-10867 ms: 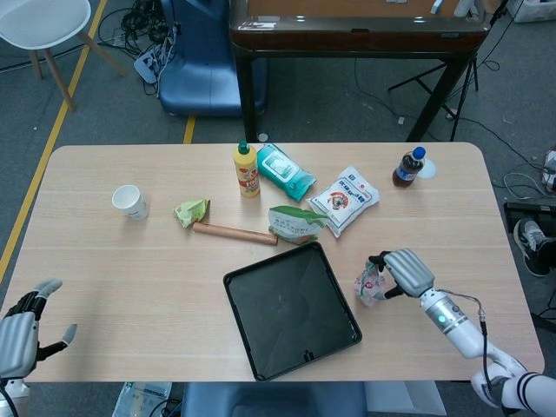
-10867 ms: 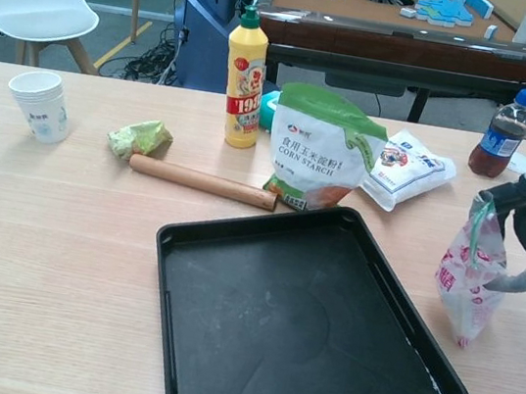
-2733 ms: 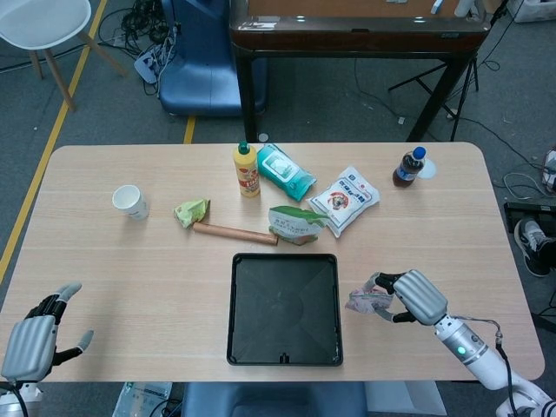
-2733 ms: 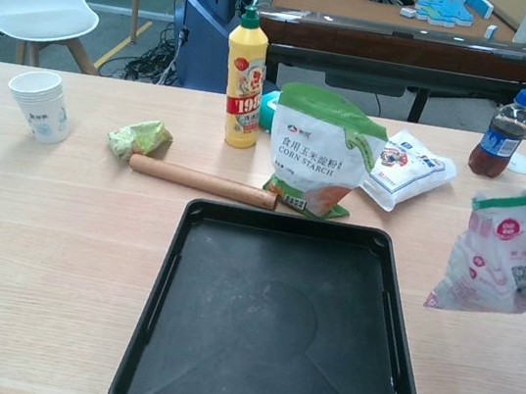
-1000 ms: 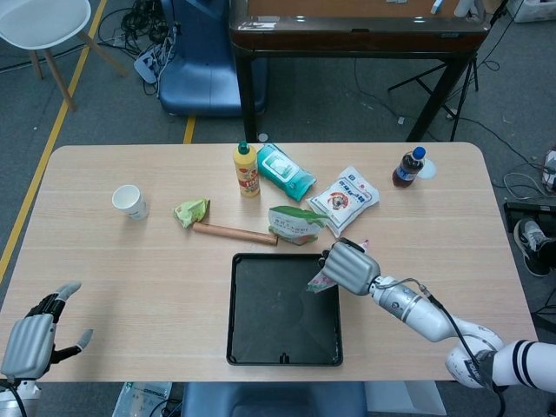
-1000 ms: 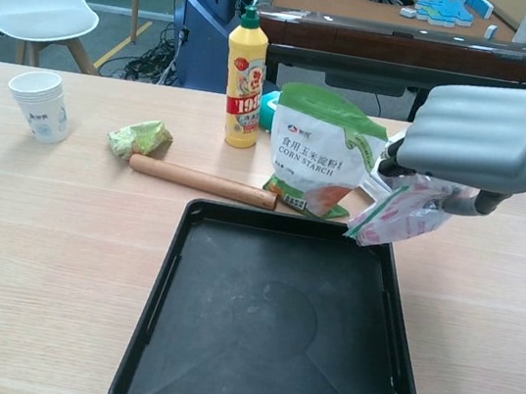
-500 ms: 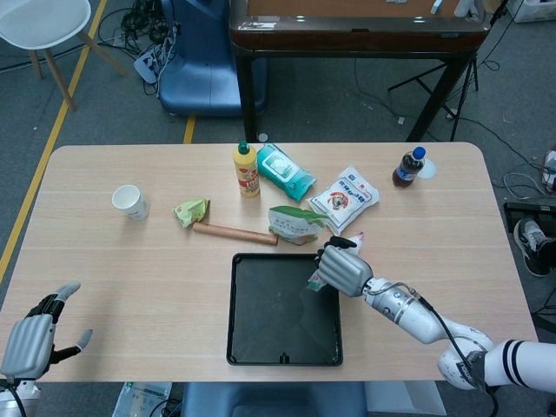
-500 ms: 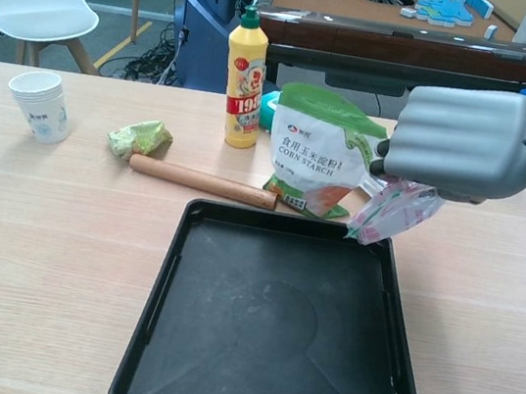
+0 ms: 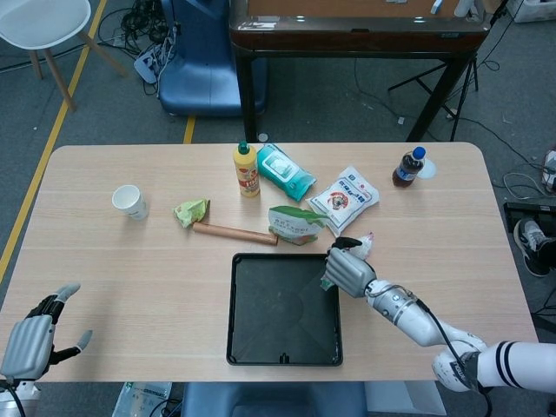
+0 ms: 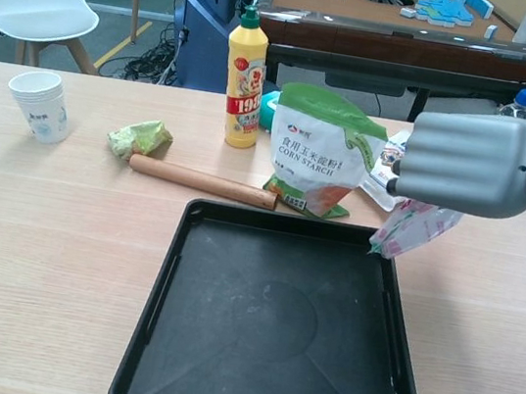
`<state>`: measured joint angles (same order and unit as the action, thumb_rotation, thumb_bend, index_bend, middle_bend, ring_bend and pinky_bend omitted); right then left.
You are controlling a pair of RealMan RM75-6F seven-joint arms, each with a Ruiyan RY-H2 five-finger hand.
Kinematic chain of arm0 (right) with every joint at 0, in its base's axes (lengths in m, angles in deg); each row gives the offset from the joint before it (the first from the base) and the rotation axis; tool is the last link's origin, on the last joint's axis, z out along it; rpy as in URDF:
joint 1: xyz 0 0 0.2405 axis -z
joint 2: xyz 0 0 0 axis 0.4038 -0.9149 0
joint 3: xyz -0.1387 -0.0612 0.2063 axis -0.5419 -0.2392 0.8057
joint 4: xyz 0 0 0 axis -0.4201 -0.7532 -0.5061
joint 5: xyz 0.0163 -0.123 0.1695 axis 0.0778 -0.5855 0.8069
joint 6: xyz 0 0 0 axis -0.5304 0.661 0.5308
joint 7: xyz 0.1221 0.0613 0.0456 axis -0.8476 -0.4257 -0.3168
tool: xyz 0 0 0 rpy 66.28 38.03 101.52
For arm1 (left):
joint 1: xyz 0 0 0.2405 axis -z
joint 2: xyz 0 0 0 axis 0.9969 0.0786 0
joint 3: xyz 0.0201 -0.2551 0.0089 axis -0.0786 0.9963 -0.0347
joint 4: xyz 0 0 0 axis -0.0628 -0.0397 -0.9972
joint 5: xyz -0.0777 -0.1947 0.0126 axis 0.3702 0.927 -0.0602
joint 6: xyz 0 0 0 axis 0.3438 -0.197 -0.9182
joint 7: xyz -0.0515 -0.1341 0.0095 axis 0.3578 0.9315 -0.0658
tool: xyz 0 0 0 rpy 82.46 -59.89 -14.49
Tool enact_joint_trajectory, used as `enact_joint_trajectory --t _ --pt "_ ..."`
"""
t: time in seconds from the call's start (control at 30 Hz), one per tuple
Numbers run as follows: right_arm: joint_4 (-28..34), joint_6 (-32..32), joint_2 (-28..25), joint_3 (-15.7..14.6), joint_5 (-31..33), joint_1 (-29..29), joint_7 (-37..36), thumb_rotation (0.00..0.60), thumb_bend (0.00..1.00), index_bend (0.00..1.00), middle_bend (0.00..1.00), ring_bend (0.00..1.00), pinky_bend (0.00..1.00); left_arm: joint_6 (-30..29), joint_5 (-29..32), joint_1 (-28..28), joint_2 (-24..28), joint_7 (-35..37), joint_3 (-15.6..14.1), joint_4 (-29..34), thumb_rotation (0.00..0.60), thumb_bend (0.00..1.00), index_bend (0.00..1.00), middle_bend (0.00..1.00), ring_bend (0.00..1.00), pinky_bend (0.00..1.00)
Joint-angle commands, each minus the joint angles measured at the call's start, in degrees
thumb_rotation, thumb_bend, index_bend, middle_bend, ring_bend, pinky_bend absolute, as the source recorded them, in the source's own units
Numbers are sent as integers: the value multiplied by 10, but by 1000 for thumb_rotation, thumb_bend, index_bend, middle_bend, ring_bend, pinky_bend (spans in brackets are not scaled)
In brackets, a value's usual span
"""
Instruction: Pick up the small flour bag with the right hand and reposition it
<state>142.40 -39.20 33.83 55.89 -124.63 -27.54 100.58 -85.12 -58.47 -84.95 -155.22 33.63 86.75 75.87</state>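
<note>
My right hand (image 9: 349, 269) (image 10: 471, 175) grips the small flour bag (image 10: 411, 228), a clear pouch with pink print. The bag (image 9: 360, 243) hangs tilted under the hand, above the black tray's (image 9: 252, 321) (image 10: 249, 354) right far corner and clear of the table. Most of the bag is hidden by the hand in the head view. My left hand (image 9: 26, 343) hovers above the table's near left edge, fingers spread and empty.
Behind the tray stand a corn starch bag (image 10: 321, 151), a yellow bottle (image 10: 247, 66), a wooden rolling pin (image 10: 202, 182), a green crumpled wrapper (image 10: 140, 137) and a paper cup (image 10: 41, 104). A white flour packet (image 9: 345, 198), wipes pack (image 9: 284, 171) and cola bottle (image 9: 408, 166) lie further back.
Over the last second my right hand has shifted slightly to the right with the bag, from over the tray's edge toward its right far corner. The left hand is unmoved.
</note>
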Motion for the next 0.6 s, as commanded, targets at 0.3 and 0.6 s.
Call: enact_joint_trajectory --t 0.3,0.6 --pt "-1 20 24 -36 63 -22 60 600 608 748 635 477 559 2 3 -1 0 2 -2 -1 600 238 147 176 177 269" --pt "0 45 34 -55 95 -34 67 600 584 754 637 476 558 3 4 -1 2 0 -2 0 600 238 147 176 177 269"
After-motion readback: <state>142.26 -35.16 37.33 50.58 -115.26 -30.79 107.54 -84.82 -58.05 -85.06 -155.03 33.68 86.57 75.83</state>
